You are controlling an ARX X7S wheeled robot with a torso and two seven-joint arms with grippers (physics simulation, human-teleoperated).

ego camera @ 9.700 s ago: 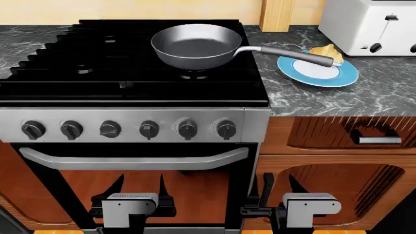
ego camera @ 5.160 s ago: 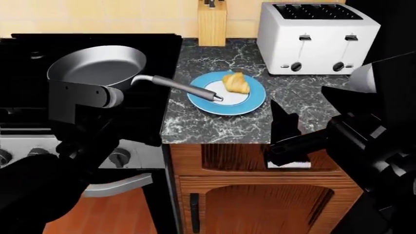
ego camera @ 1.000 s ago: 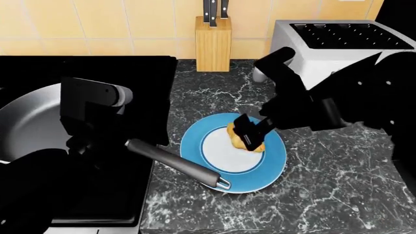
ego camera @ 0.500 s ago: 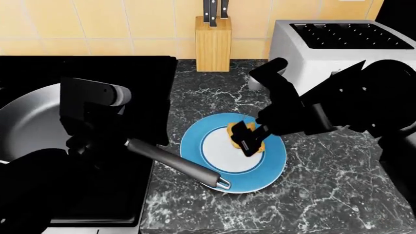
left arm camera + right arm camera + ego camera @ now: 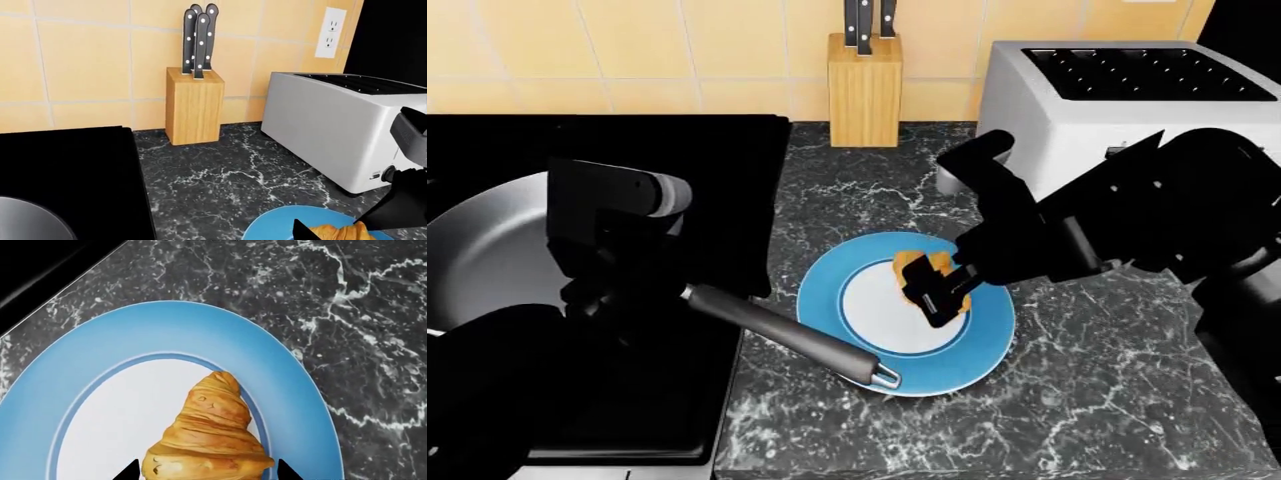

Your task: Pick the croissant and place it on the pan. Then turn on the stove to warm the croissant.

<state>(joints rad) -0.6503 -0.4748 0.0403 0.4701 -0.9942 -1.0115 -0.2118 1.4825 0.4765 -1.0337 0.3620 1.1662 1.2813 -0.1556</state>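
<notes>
Black marbled worktop, blue-rimmed plate. Right gripper open, straddling croissant, nothing held yet. Risks pinching only the end, pastry slipping. Left gripper over the pan, by its handle.

Head cam overhead; wrists near, maybe sharing plate

Croissant on a plate, pan on the stove beside it.

We see the croissant, a golden-brown ridged pastry, lying on the white centre of a blue-rimmed plate, its narrow end over the inner blue ring; dark fingertips stand at either side of its wide end. The pan, round and dark grey with a pale inner face, sits empty on the black stove, largely hidden by an arm. Its long handle reaches out over the stove's edge, and its tip lies above the plate's rim.
</notes>
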